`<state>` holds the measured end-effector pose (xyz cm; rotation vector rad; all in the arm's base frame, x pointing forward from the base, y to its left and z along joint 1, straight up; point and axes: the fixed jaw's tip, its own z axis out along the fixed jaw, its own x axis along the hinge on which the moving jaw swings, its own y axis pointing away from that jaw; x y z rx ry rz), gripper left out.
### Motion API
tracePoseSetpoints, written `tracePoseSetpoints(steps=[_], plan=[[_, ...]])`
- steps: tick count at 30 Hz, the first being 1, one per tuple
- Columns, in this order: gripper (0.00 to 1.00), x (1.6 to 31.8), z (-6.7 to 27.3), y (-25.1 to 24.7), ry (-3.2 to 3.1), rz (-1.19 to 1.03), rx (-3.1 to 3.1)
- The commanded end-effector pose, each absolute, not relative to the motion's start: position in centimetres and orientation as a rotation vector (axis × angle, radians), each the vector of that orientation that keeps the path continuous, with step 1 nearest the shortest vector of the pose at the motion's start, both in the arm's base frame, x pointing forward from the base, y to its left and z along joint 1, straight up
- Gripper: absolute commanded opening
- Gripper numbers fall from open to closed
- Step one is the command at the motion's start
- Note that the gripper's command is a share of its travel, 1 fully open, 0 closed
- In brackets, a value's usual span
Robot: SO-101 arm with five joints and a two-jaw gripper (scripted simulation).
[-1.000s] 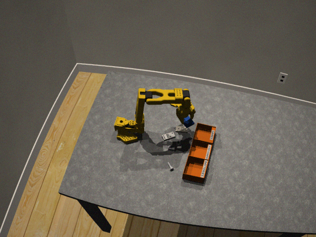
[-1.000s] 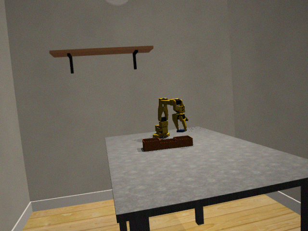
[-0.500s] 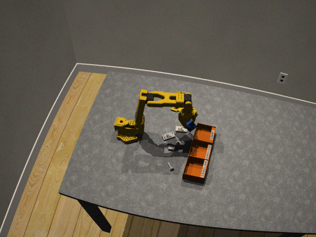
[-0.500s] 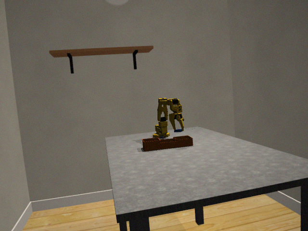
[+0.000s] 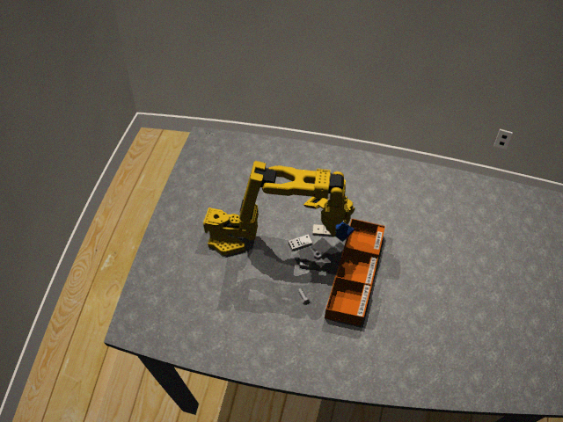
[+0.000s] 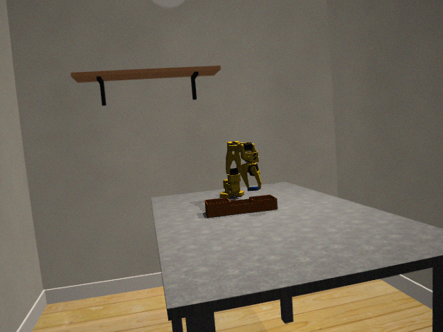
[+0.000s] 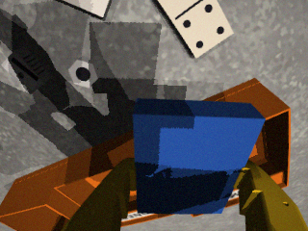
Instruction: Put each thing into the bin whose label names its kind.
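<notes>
One blue block (image 7: 192,154) is sitting clamped in the pincer (image 7: 187,187) by its flat side faces, looking rigid, light, boxy, possibly slick, just above the orange bin (image 7: 269,122).

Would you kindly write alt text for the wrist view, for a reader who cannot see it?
The yellow pincer grips a blue rectangular block above the near edge of an orange plastic bin. Beyond, on the grey speckled table, lie two white dominoes and a small grey hex nut.
</notes>
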<state>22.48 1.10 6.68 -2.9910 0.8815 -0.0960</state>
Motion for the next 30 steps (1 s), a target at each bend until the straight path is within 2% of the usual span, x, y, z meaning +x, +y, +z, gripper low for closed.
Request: tracePoseSetpoints(steps=[1,30], plan=[[0.0,23.5,7.5,0.6,0.834,-0.189,-2.98],[0.0,26.2,7.6,-3.1,0.505,-0.331,-3.067]])
